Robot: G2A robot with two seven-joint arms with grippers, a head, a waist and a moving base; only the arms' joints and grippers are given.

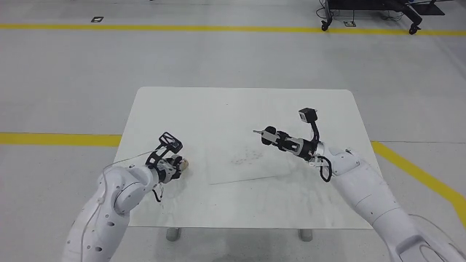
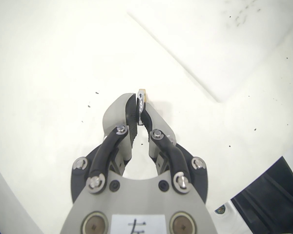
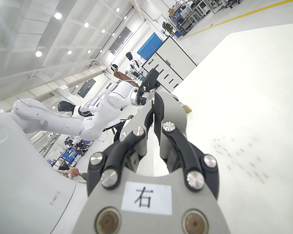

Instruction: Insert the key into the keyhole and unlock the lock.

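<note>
My left gripper (image 1: 177, 166) sits near the table's front left and is shut on the small padlock (image 2: 142, 94). The lock's silver shackle is pinched between the pads, and its brass body (image 1: 184, 164) pokes out past the fingertips, low over the table. My right gripper (image 1: 266, 135) hovers right of the table's middle, shut, with a thin silver key (image 1: 257, 132) sticking out toward the left. In the right wrist view the pads (image 3: 158, 108) press together and the key itself is hidden; the brass lock (image 3: 187, 109) shows beyond them.
The white table (image 1: 240, 105) carries a thin, flat sheet edge (image 2: 175, 59) and a patch of dark specks (image 1: 247, 158) near its middle. Yellow floor lines and wheeled racks lie beyond the far edge.
</note>
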